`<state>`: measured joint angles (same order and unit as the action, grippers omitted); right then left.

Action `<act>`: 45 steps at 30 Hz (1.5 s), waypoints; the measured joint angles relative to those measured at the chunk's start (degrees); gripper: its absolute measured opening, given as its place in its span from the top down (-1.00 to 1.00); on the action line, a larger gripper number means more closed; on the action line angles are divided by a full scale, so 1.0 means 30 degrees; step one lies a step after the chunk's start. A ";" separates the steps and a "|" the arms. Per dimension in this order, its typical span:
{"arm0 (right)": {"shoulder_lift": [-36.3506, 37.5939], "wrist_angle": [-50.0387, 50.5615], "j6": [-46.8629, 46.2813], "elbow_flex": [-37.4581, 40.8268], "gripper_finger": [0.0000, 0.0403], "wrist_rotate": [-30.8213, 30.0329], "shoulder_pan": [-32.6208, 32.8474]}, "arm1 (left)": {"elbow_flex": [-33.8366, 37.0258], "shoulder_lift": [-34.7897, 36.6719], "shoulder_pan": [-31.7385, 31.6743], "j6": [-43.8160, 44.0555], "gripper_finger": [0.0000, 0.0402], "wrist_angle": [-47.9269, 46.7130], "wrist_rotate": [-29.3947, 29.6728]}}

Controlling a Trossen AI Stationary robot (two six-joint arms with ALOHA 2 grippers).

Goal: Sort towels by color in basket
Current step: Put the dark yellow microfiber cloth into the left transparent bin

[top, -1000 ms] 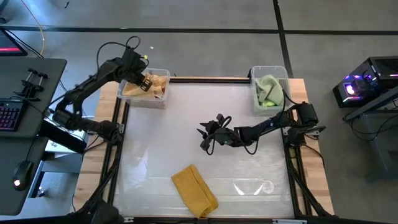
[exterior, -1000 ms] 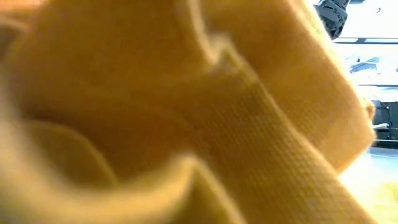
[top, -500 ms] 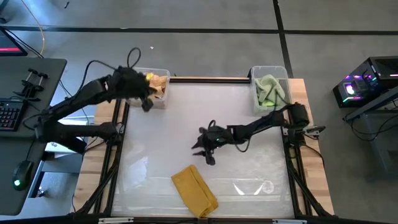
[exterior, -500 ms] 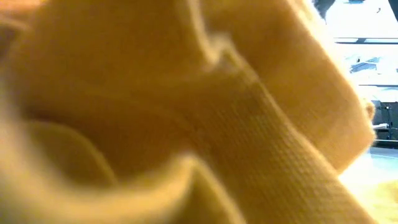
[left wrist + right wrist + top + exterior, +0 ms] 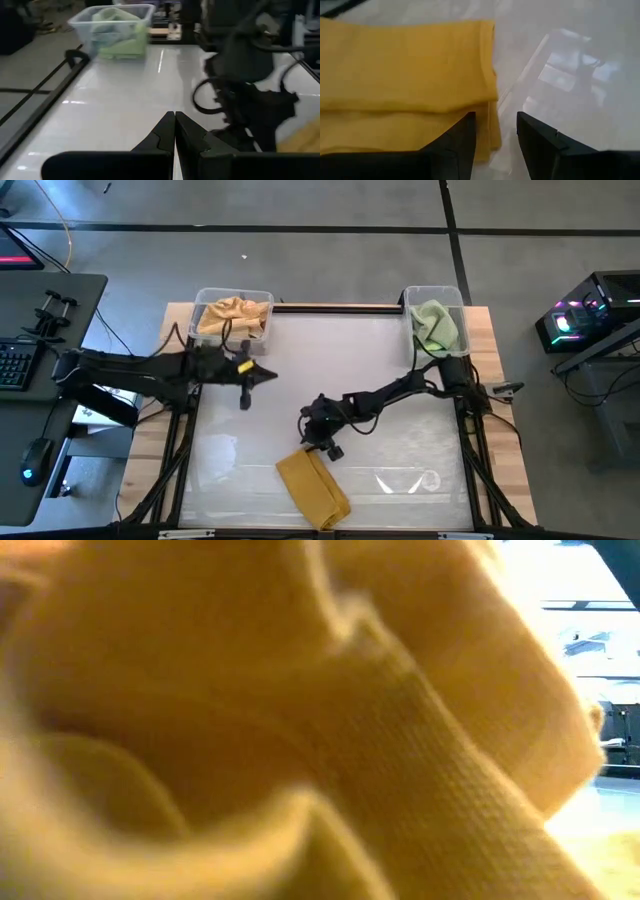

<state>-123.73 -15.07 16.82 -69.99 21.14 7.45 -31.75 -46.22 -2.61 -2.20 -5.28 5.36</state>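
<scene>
A folded mustard yellow towel (image 5: 312, 487) lies flat on the table near its near edge; it fills the low view (image 5: 300, 720). My right gripper (image 5: 322, 437) is open just above the towel's far end (image 5: 445, 75), one finger over its edge and the other over bare table. My left gripper (image 5: 250, 376) is shut and empty, high over the table's left-middle part (image 5: 174, 127). Orange and yellow towels (image 5: 232, 313) sit in the left bin. Green towels (image 5: 433, 323) lie in the right bin (image 5: 117, 27). My right gripper has one finger (image 5: 465, 131) standing over the yellow towel's far edge (image 5: 487, 107), coming from above and from the far side. Whether that finger touches the cloth, I cannot tell. The towel lies flat on the table.
Two clear plastic bins stand at the table's far corners: the left bin (image 5: 205, 340) and the right bin (image 5: 410, 352). The white tabletop (image 5: 400, 470) has a wooden frame with a dark rail (image 5: 45, 95) along it. A desk with a keyboard (image 5: 15, 365) stands left of the table.
My left gripper has left the left bin, moving toward the near edge and to the right, up high over the table. My right gripper has moved from the table's middle toward the near edge and left, down to the yellow towel's far end. The towel has not moved.
</scene>
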 joint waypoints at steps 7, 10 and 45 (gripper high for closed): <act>-0.0363 0.0680 -0.0170 -0.0069 0.75 0.0449 -0.0413 | 0.2165 -0.0167 0.2206 -0.1989 1.00 0.2847 0.2844; -0.0270 0.1853 -0.0868 -0.0130 0.95 -0.0445 -0.0666 | 0.2211 -0.0155 0.2945 -0.2451 1.00 0.2819 0.4919; 0.4810 -0.1181 -0.5383 0.4202 0.06 -0.7624 -0.2103 | 0.4139 -0.2179 0.4049 -0.0807 0.89 0.3516 0.4365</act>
<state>-109.30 -18.61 0.67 -57.38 -1.74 1.15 -19.33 -52.76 9.54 -4.62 5.27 18.45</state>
